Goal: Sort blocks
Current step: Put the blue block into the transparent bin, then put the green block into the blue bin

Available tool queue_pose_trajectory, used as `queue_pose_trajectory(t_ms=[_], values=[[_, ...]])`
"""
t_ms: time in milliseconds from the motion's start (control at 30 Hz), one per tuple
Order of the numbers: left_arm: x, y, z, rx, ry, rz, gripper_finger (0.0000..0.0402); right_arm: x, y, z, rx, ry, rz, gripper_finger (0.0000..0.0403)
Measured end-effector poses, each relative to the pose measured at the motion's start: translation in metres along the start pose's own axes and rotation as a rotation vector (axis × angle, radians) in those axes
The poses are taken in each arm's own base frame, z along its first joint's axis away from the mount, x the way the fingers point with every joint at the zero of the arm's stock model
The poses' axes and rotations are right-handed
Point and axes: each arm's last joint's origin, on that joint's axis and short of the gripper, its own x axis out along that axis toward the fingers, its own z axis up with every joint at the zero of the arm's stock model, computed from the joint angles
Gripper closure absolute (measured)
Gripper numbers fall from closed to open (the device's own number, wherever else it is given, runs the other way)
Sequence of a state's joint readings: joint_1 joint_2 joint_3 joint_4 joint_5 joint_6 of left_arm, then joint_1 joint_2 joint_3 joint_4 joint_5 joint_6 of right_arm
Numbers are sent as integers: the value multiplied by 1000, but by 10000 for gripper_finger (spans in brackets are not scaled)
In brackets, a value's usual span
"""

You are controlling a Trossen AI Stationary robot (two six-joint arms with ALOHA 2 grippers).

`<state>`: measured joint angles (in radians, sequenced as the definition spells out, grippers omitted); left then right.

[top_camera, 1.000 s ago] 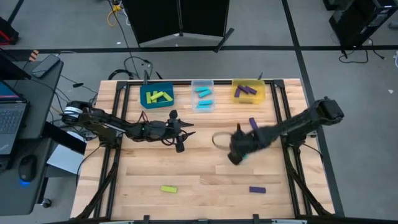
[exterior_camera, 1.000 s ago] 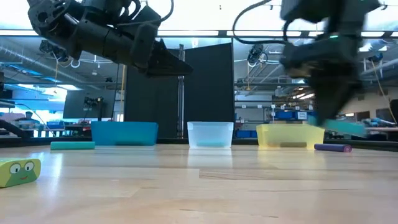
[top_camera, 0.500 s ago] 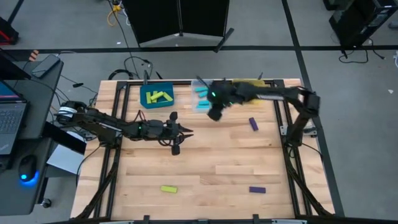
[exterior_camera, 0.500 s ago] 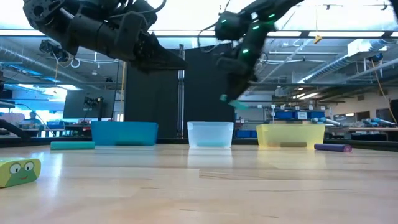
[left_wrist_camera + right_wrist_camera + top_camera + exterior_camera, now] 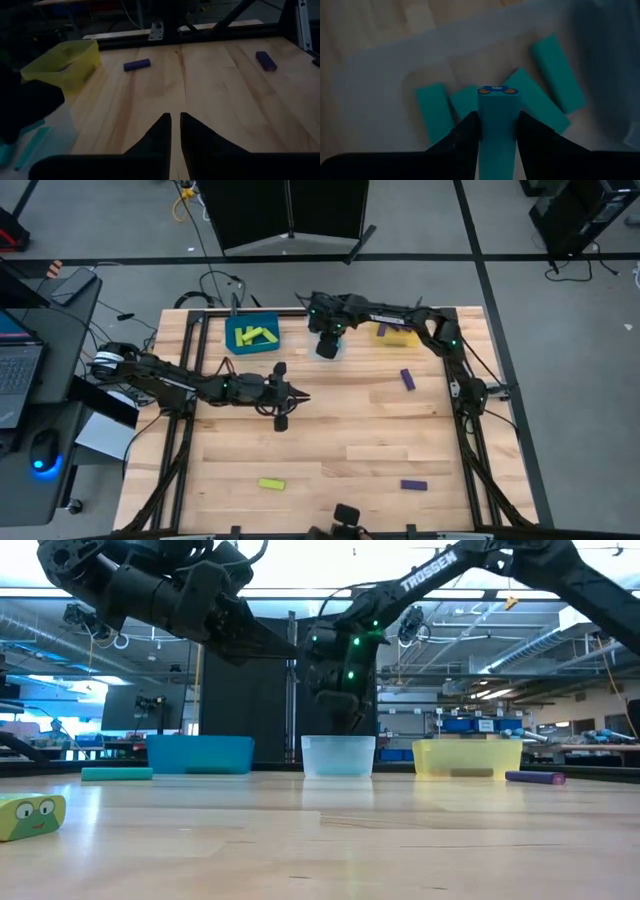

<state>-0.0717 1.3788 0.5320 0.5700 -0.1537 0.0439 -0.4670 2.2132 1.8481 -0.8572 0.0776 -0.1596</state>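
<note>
My right gripper (image 5: pixel 326 345) hangs over the clear bin (image 5: pixel 322 320) at the table's far edge, shut on a cyan block (image 5: pixel 498 115). Several cyan blocks (image 5: pixel 540 102) lie on that bin's floor below it. The blue bin (image 5: pixel 252 335) holds green blocks and the yellow bin (image 5: pixel 398 330) holds purple ones. Loose on the table lie a purple block (image 5: pixel 407 378), a green block (image 5: pixel 271 483) and another purple block (image 5: pixel 414 485). My left gripper (image 5: pixel 175 120) waits left of centre above the table, its fingers almost together with nothing between them. My right gripper pinches the cyan block by its two long sides (image 5: pixel 485 125) between its two fingers (image 5: pixel 465 132). The fingers come from above, pointing steeply down, and lie along the block. The block's free end (image 5: pixel 498 91) sticks out past the fingertips, clear above the blocks in the clear bin.
The three bins stand in a row along the far edge (image 5: pixel 338 755). A green block with eyes (image 5: pixel 30 815) lies close to the low camera. Bare wood stretches across the table's middle (image 5: pixel 350 420). Black frame rails (image 5: pixel 455 370) run along the sides.
My right gripper has swung with the cyan block from right of the table's centre toward the far edge and leftward, rolling its wrist, and now hangs over the clear bin. My left gripper has stayed where it was and drawn its fingers together.
</note>
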Motion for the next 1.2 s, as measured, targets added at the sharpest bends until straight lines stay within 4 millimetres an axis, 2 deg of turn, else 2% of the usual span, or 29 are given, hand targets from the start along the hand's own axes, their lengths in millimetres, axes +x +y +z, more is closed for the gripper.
queue_pose_trajectory(t_ms=[100,600,900,1067,1133,1200], values=[[0,0,-2,-10,21,-9,356,11,-1,-1,3,21,2,286],[0,-2,-6,-35,67,-51,355,20,0,-2,15,23,35,271],[0,-3,-8,-33,78,-73,355,17,3,-1,7,17,32,227],[0,-3,-8,-31,81,-73,355,1,11,0,-13,8,26,213],[-3,-2,-6,-20,84,-74,358,-12,15,0,-24,3,26,228],[-7,-2,-2,-13,71,-78,364,-29,23,0,-43,-10,30,259]])
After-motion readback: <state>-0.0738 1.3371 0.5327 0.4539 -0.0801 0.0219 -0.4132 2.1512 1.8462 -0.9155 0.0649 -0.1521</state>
